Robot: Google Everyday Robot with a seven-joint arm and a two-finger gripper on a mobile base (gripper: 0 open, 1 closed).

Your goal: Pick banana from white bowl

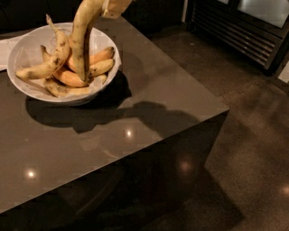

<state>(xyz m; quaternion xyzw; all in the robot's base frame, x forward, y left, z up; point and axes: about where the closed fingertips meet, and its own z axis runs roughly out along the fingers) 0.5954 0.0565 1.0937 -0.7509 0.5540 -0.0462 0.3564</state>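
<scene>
The long, curved, pale-yellow banana (83, 40) with brown speckles hangs almost upright from my gripper (115, 6) at the top edge of the camera view. The gripper is shut on the banana's upper end. The banana's lower tip hangs over the other fruit in the white bowl (25, 50); I cannot tell whether it touches them. The bowl stands on the far left of the dark table (135, 135). It also holds a slim spotted banana with a long thin stem (49, 63) and several short orange-yellow bananas (72, 79).
A white sheet (4, 49) lies left of the bowl. The table's right corner (226, 109) drops to a speckled brown floor (253, 135). A dark slatted cabinet front (235, 31) stands at the upper right.
</scene>
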